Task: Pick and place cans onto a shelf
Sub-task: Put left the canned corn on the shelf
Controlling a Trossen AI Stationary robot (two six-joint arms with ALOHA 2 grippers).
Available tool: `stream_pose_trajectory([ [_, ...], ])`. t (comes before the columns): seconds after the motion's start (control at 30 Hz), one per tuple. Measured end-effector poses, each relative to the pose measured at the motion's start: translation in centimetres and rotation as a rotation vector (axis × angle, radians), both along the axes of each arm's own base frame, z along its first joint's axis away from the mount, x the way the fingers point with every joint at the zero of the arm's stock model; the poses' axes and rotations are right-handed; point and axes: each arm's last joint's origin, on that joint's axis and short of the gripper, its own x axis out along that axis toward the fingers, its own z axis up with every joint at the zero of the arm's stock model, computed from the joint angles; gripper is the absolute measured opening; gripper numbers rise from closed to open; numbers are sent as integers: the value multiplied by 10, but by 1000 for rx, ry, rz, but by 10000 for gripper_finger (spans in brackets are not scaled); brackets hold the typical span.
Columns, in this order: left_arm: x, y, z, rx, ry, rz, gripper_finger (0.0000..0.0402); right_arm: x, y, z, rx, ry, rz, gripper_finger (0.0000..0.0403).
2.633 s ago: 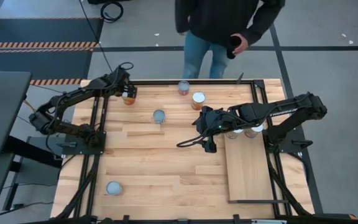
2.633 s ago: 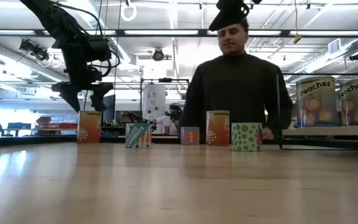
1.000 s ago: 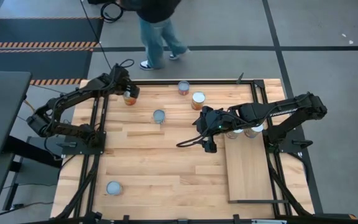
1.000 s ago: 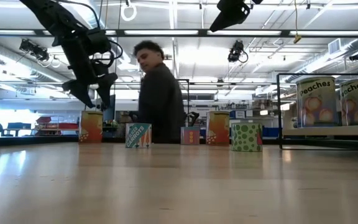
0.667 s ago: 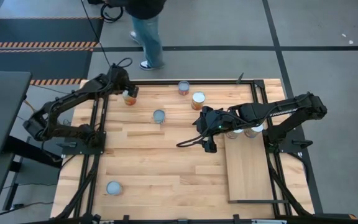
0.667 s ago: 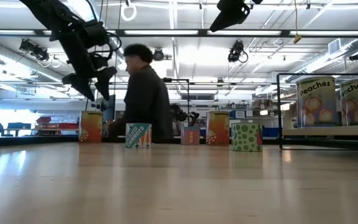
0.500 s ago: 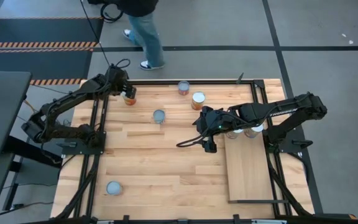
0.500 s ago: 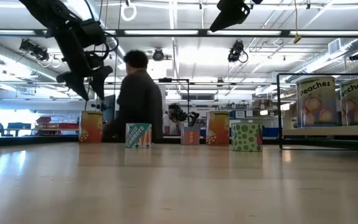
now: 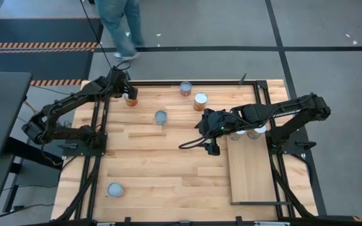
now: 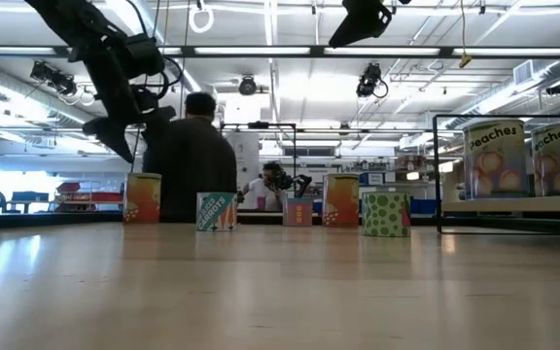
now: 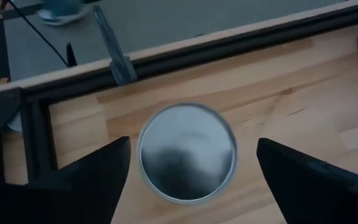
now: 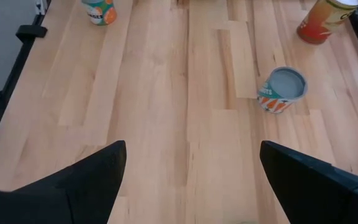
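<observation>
My left gripper (image 9: pixel 125 93) is open and hovers over an orange-labelled can (image 9: pixel 131 100) at the table's far left corner. In the left wrist view the can's silvery top (image 11: pixel 187 152) shows between the two spread fingers. In the low view the gripper (image 10: pixel 124 131) hangs clear above the can (image 10: pixel 142 198), which stands upright on the table. My right gripper (image 9: pixel 211 143) is open and empty, high above the table's middle, left of the shelf (image 9: pixel 251 172). Two cans (image 9: pixel 246 132) stand on the shelf's far end.
Other cans stand on the table: two near the far edge (image 9: pixel 186 88) (image 9: pixel 200 100), one blue-topped (image 9: pixel 161 117), one at the near left (image 9: pixel 114 189). A black frame rail (image 11: pixel 166 53) runs just beyond the left can. A person (image 9: pixel 119 25) walks behind the table.
My left gripper has risen a little above the orange can and has stayed open. The person behind the table has walked toward the left. My right arm has kept still.
</observation>
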Motion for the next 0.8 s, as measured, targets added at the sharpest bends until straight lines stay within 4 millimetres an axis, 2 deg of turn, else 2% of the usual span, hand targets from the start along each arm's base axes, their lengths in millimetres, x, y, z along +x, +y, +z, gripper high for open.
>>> stream_pose_trajectory([
  [0.3,-3,-3,-23,21,-9,20,356,0,0,0,1,0,1,378],
  [0.8,2,-7,-25,52,13,-10,356,0,0,0,8,0,-4,378],
])
